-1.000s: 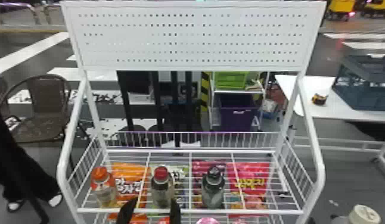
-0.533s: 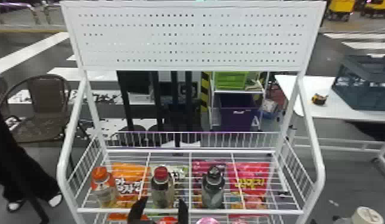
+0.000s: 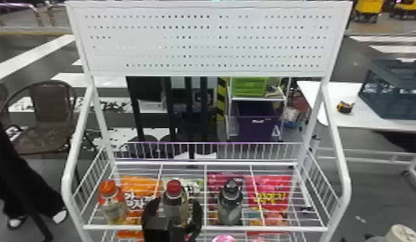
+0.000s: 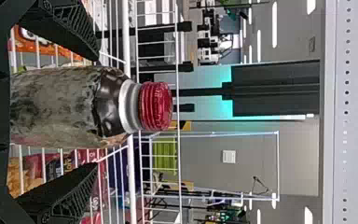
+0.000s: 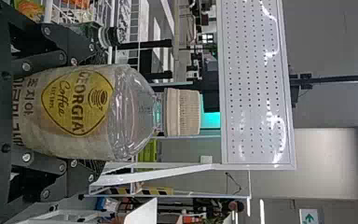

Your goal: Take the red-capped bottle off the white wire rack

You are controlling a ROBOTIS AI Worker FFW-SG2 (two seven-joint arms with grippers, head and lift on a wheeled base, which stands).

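Far left, beyond the white wire rack (image 3: 70, 180), I see a brown chair (image 3: 54, 109). At the left end of the rack's shelf stands an orange-capped bottle (image 3: 111, 204), with an orange packet (image 3: 141, 184) beside it, seen through the wires. Next along, the red-capped bottle (image 3: 174, 187) is upright on the shelf near its front rail, and I have my left gripper (image 3: 177, 202) around it with the fingers (image 4: 77, 186) spread, one on each side, not clamped on it. To the right of that stands a dark-capped bottle (image 3: 230, 207), then a red packet (image 3: 271, 193) showing through the wires. Farther back, behind the rack, are a green bin (image 3: 249, 86) and a purple bin (image 3: 258, 124). On the right, a white table (image 3: 339, 119) carries a tape measure (image 3: 345, 107) and a dark blue crate (image 3: 394, 106). Near right, my right gripper (image 5: 100, 114) grasps a beige-capped bottle (image 3: 401, 234) by its sides
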